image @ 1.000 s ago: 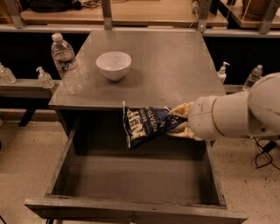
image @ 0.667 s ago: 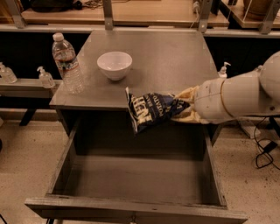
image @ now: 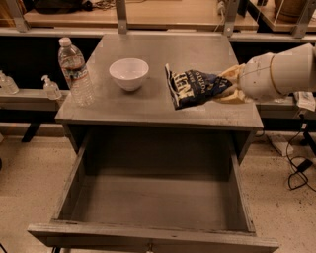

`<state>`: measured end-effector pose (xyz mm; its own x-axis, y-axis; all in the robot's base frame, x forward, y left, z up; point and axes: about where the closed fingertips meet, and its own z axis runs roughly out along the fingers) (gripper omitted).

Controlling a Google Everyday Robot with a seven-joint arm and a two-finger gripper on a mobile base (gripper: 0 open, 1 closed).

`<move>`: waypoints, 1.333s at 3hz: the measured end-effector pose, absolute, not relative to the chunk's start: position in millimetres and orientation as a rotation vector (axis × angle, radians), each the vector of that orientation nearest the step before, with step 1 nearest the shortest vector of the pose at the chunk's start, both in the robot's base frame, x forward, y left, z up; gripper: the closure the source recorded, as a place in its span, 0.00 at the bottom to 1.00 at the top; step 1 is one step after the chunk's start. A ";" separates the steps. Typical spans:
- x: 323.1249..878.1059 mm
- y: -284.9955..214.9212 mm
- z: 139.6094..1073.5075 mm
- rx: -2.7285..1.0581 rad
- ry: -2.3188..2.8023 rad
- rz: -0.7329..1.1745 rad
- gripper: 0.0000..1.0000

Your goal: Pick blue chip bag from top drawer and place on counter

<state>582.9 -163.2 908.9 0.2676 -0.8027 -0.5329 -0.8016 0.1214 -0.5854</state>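
The blue chip bag (image: 192, 87) is dark navy with white lettering and hangs in the air over the right part of the grey counter (image: 163, 106). My gripper (image: 228, 85) comes in from the right edge and is shut on the bag's right end, its tan fingers pinching the foil. The bag is above the counter surface, right of the white bowl (image: 129, 73). The top drawer (image: 153, 197) is pulled fully open below the counter and its grey box holds nothing.
A clear water bottle (image: 74, 71) stands at the counter's left edge. Small pump bottles (image: 51, 88) sit on a low shelf at left. A tan wooden table (image: 148, 12) lies behind. Cables (image: 301, 173) trail on the floor at right.
My gripper has lifted the chip bag up and back, from over the open drawer's rear to above the counter's right part. The bowl, bottle and drawer stay put.
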 end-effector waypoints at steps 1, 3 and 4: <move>615.6 -209.3 907.7 -1.559 1.617 -0.103 0.99; 628.6 -222.7 886.7 -1.545 1.726 -0.153 0.46; 628.9 -221.2 885.6 -1.547 1.726 -0.151 0.21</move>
